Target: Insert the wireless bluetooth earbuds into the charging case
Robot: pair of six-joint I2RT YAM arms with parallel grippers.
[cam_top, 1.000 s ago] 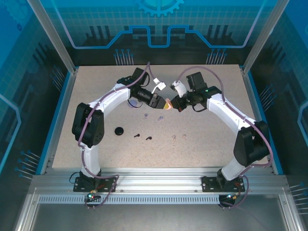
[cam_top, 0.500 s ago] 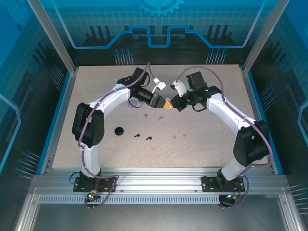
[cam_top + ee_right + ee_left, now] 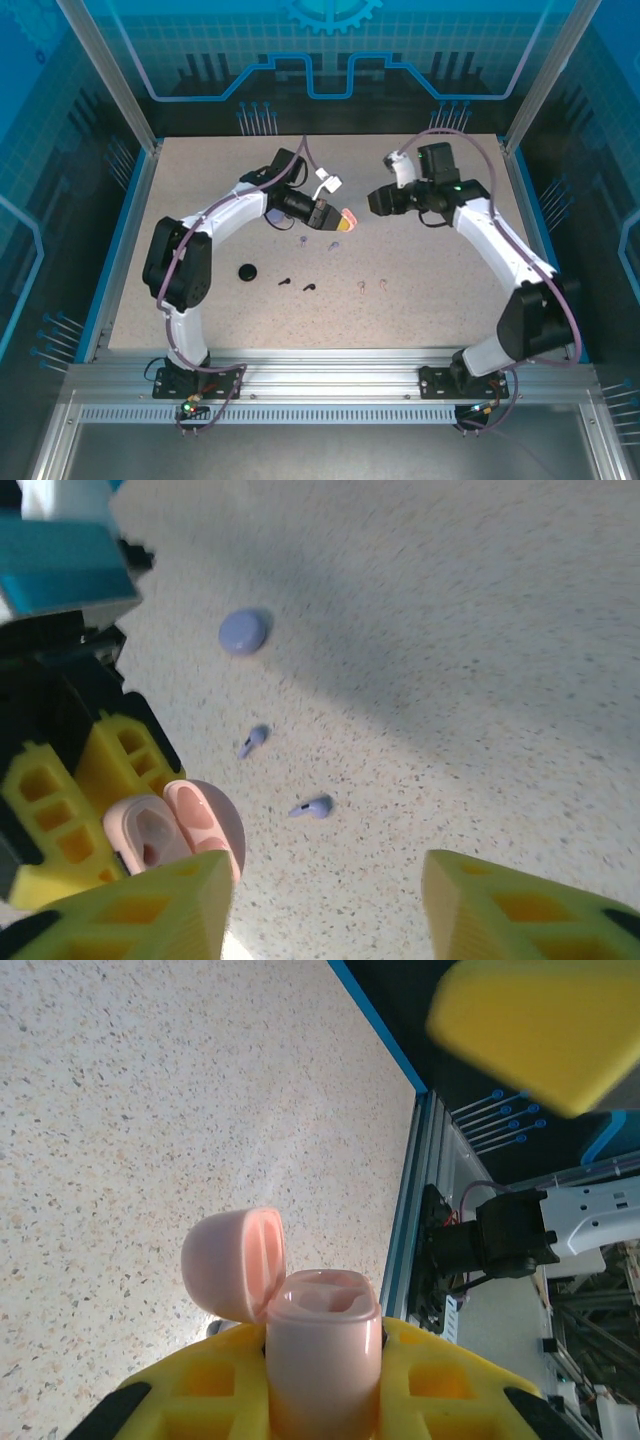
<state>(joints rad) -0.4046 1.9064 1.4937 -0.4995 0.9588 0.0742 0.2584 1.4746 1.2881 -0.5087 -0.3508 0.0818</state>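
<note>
My left gripper [image 3: 335,219] is shut on a pale pink charging case [image 3: 320,1355], held above the table's middle with its lid [image 3: 236,1264] flipped open and its wells empty. The same case [image 3: 160,832] shows in the right wrist view. My right gripper [image 3: 376,201] hangs open a short way to the right of the case, holding nothing. Six tiny earbuds lie on the table below: two lilac [image 3: 302,240] [image 3: 331,245], two black [image 3: 284,281] [image 3: 309,288] and two pale pink [image 3: 361,288] [image 3: 384,286]. The lilac pair [image 3: 312,807] [image 3: 253,739] lies to the left of my right gripper [image 3: 330,895].
A round black case [image 3: 247,271] sits left of the black earbuds. A lilac case [image 3: 243,631] lies farther back, near the left arm. Blue rails [image 3: 535,220] edge the speckled table [image 3: 440,290], and metal framing runs along the front.
The right gripper has opened and drawn back to the right, away from the pink case. The left gripper stays shut on the case and has barely moved.
</note>
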